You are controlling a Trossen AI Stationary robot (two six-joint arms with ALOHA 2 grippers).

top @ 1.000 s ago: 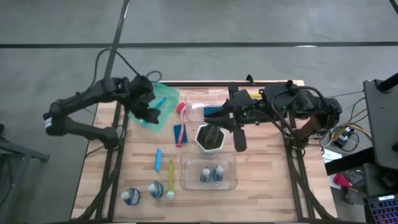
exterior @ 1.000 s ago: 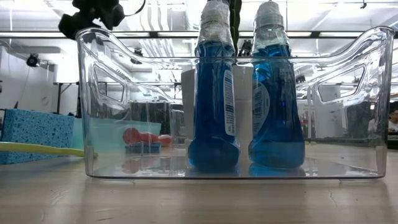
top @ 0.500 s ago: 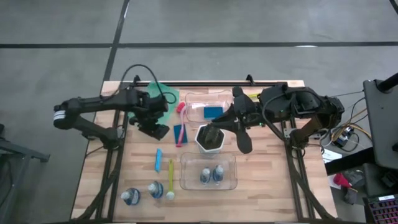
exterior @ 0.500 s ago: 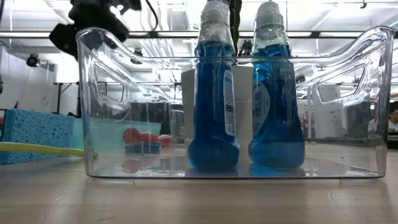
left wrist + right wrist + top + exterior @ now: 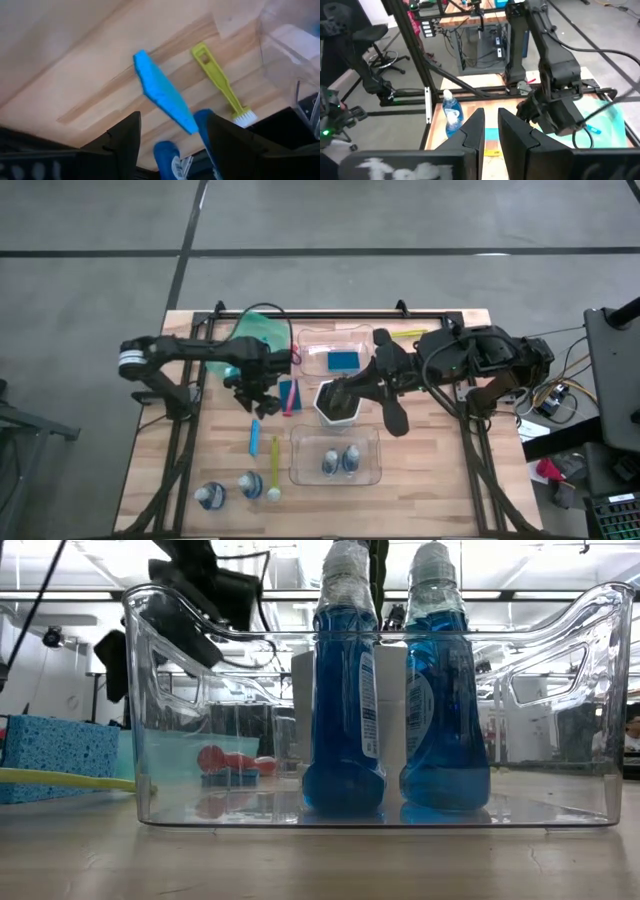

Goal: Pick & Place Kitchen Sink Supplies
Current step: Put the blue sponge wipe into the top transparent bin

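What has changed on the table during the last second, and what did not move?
The left gripper travelled from the green tray toward the table's middle and now hovers open above a blue sponge. The right gripper edged slightly along the white pot. Bottles, sponges, brushes and bins stayed put.

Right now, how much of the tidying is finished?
Partly. Two bottles stand in the near bin, and a sponge lies in the far bin. The left gripper, open and empty, hovers above a blue sponge. Two loose bottles and the yellow brush wait on the table.
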